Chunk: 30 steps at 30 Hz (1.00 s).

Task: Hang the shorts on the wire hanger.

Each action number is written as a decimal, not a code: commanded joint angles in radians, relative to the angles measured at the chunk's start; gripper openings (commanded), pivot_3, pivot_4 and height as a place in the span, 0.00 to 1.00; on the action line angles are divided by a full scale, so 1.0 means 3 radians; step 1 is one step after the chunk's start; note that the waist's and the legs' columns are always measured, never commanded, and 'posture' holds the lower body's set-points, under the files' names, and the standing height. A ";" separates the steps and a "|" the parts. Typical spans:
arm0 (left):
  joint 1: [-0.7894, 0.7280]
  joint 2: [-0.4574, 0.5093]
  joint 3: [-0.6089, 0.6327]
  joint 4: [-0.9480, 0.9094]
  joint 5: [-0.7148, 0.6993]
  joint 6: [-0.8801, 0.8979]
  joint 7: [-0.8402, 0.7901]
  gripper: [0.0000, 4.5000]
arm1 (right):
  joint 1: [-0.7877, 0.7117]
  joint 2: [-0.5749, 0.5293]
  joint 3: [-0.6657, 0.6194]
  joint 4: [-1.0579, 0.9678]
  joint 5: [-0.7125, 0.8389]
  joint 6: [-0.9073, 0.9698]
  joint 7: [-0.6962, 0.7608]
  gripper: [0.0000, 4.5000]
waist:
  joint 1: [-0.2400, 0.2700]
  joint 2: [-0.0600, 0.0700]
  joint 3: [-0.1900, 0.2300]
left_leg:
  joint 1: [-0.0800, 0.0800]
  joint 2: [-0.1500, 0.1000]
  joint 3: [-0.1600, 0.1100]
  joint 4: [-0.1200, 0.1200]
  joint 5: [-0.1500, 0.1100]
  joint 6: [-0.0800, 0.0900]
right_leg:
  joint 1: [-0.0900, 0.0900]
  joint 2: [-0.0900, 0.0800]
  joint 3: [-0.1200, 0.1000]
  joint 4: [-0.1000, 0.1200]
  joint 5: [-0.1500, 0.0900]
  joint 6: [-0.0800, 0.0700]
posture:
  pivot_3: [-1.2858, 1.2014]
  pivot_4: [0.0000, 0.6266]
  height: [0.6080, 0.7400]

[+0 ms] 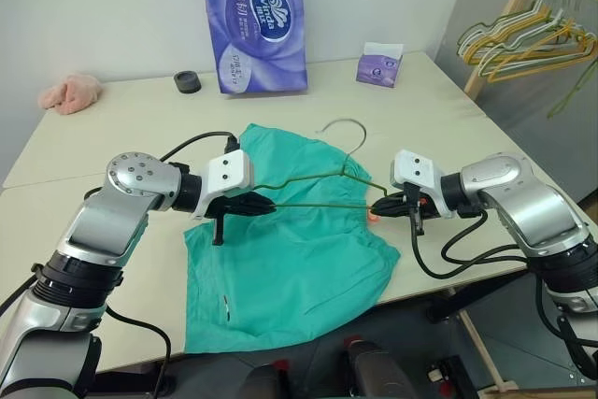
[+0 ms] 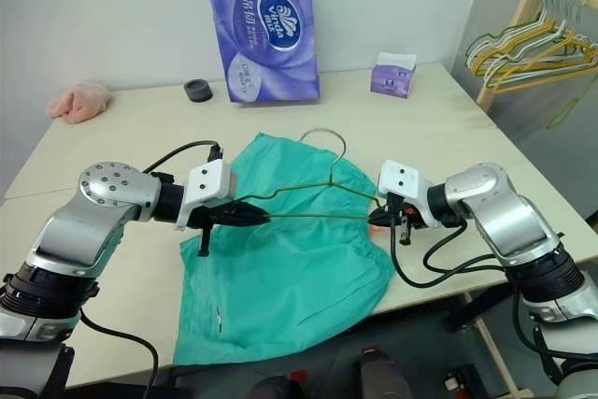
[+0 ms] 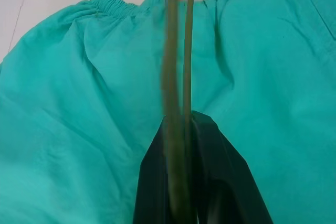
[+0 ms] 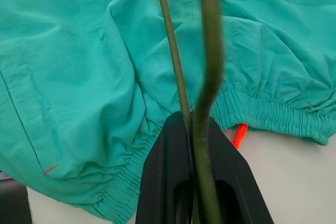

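The teal-green shorts [image 1: 290,263] lie flat on the table, waistband toward my right arm, with an orange tag [image 4: 240,135] poking out by the elastic. The olive wire hanger [image 1: 318,204] hangs just above them, its hook [image 1: 348,124] pointing toward the far side. My left gripper [image 1: 265,203] is shut on the hanger's left corner, where both wires [image 3: 187,51] run between the black fingers [image 3: 223,182]. At the hanger's right corner my right gripper [image 1: 379,206] is shut on the wire [image 4: 174,51], just over the waistband edge.
A purple tissue pack [image 1: 254,21], a small tissue box [image 1: 379,64], a black roll [image 1: 187,81] and a pink cloth [image 1: 70,92] sit along the table's far side. A wooden rack with several hangers [image 1: 537,35] stands off to the right. The table's near edge [image 1: 467,279] is close.
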 commanded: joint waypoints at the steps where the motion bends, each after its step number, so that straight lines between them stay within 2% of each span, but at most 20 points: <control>1: -0.0063 -0.0063 0.0016 -0.0042 -0.0039 -0.0016 0.0026 0.00 | -0.0010 0.0014 -0.0116 -0.0109 0.0081 0.0067 -0.0057 0.01 | 0.0000 0.0000 0.0000 | 0.0000 0.0000 0.0000 0.0000 0.0000 0.0000 | 0.0000 0.0000 0.0000 0.0000 0.0000 0.0000 | 0.44 0.15 1.00; 7: -0.0117 -0.0215 0.0089 0.0176 0.0024 -0.0117 0.0223 0.36 | 0.0064 0.0003 -0.0203 -0.0166 0.0160 0.0213 -0.0140 0.00 | 0.0003 0.0000 0.0000 | -0.0001 0.0000 -0.0001 0.0001 0.0000 0.0000 | 0.0000 0.0000 0.0000 0.0001 0.0001 -0.0001 | 0.44 0.15 1.00; 10: -0.0242 -0.0497 0.0396 0.0484 -0.0034 -0.0249 0.0712 0.55 | 0.0192 -0.0043 -0.0331 -0.0216 0.0242 0.0329 -0.0221 0.00 | 0.0012 0.0000 0.0000 | -0.0002 -0.0001 -0.0001 0.0002 0.0000 0.0000 | 0.0000 -0.0003 0.0000 0.0000 0.0001 -0.0001 | 0.44 0.15 1.00; 13: -0.0326 -0.0650 0.0699 0.0725 -0.0127 -0.0281 0.1038 0.55 | 0.0399 -0.0102 -0.0511 -0.0341 0.0360 0.0494 -0.0297 0.00 | 0.0015 -0.0002 -0.0001 | -0.0003 -0.0001 -0.0003 0.0003 0.0000 0.0000 | 0.0000 -0.0004 -0.0002 0.0001 0.0002 -0.0001 | 0.43 0.16 1.00; 16: -0.0245 -0.0617 0.0796 0.0820 -0.0139 -0.0300 0.1070 0.55 | 0.0624 -0.0117 -0.0730 -0.0483 0.0477 0.0691 -0.0451 0.00 | 0.0001 -0.0001 -0.0002 | -0.0002 0.0000 -0.0003 0.0001 0.0000 0.0000 | 0.0000 -0.0004 -0.0002 0.0000 0.0002 -0.0001 | 0.43 0.16 1.00; 21: -0.0021 -0.0515 0.0830 0.0815 -0.0294 -0.0199 0.0806 0.55 | 0.1138 -0.0116 -0.1226 -0.0823 0.0750 0.1062 -0.0707 0.00 | -0.0008 -0.0001 -0.0001 | -0.0001 0.0001 -0.0002 -0.0001 0.0000 0.0000 | -0.0001 -0.0005 -0.0001 0.0002 0.0002 -0.0001 | 0.42 0.17 1.00; 24: 0.0137 -0.0399 0.0722 0.0768 -0.0283 -0.0266 0.0536 0.55 | 0.1515 -0.0176 -0.1666 -0.0949 0.0902 0.1310 -0.0819 0.00 | -0.0007 -0.0001 -0.0001 | -0.0001 0.0000 -0.0002 0.0000 0.0000 0.0000 | 0.0000 -0.0004 -0.0001 0.0002 0.0001 -0.0001 | 0.41 0.18 1.00; 30: 0.0173 -0.0386 0.0589 0.0725 -0.0277 -0.0261 0.0308 0.55 | 0.2148 -0.0118 -0.2289 -0.1059 0.1172 0.1789 -0.1049 0.00 | 0.0002 -0.0003 -0.0001 | 0.0002 -0.0002 0.0000 0.0001 0.0000 0.0000 | 0.0006 -0.0003 -0.0001 -0.0002 -0.0004 0.0008 | 0.40 0.19 1.00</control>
